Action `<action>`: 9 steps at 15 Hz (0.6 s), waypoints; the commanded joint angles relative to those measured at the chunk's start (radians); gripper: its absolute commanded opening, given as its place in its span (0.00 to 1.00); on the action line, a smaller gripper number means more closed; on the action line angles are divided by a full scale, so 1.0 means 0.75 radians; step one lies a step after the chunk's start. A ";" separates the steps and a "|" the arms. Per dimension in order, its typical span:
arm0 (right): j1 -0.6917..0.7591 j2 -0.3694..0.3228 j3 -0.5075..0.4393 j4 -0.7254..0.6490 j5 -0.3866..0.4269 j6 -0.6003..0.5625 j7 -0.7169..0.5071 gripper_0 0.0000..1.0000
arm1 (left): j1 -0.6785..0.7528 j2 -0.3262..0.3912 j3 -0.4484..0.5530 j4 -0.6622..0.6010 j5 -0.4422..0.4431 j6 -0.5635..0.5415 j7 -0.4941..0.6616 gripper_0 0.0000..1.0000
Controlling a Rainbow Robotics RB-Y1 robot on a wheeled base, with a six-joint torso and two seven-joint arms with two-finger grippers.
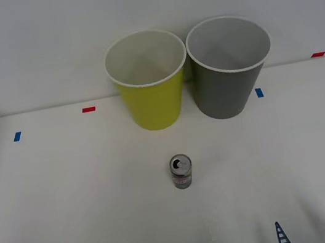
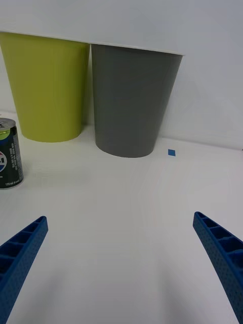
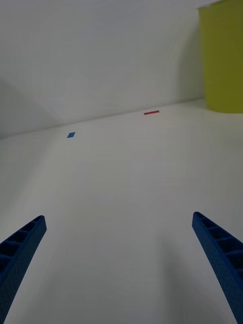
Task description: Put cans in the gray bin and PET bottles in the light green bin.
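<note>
Both tools are spread wide and low over the white counter, the right tool having the can upright ahead to its left, with the gray bin and light green bin side by side beyond, while the left tool sits well apart.

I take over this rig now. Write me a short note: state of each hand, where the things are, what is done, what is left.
Right hand: open, empty, low over the near right table.
Left hand: open, empty, low over the near left table.
Can: upright mid-table, in front of both bins, untouched.
Light green bin and gray bin: side by side at the far edge, gray on the right.
Done: nothing.
Left: grasp the can and put it in the gray bin.
</note>
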 commanded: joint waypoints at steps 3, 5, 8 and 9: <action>0.000 0.000 0.000 0.000 0.000 0.000 0.000 1.00 | 0.000 0.000 0.000 0.000 0.000 0.000 0.000 1.00; 0.000 0.000 0.000 0.000 0.000 0.000 0.000 1.00 | 0.000 0.000 0.000 0.000 0.000 0.000 0.000 1.00; 0.000 0.000 0.000 0.000 0.000 0.000 0.000 1.00 | 0.000 0.000 0.000 0.000 0.000 0.000 0.000 1.00; 0.000 0.000 0.000 0.000 0.000 0.000 0.000 1.00 | 0.000 0.000 0.000 0.000 0.000 0.000 0.000 1.00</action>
